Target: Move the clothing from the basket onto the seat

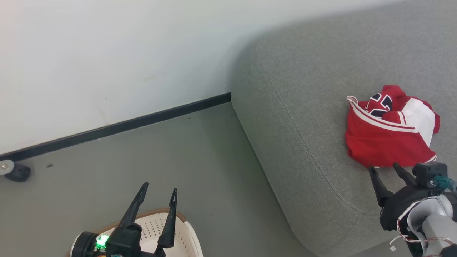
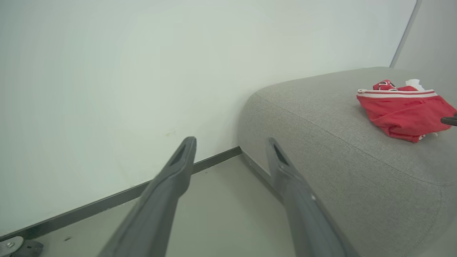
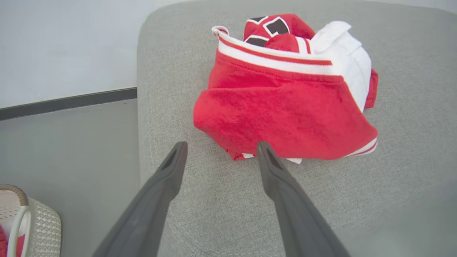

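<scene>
Plain off-white wall (image 1: 107,53) across the top and left, faintly scuffed low down. Along its foot, a narrow black baseboard (image 1: 117,128), slanting upward toward the right in the head view. Below that, smooth matte grey floor (image 1: 185,167), with one small dark speck (image 1: 49,165) near the baseboard. At the far left edge, just beside the baseboard, a black caster wheel (image 1: 18,172) with a silvery metal disc.

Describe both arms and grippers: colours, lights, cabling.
Left gripper: two long tapered black fingers with slotted tips on a black body carrying a lit green indicator light. Right gripper: same black fingers, black housing with a teal fitting, pale grey rounded forearm, loose red-and-white wires along it.
</scene>
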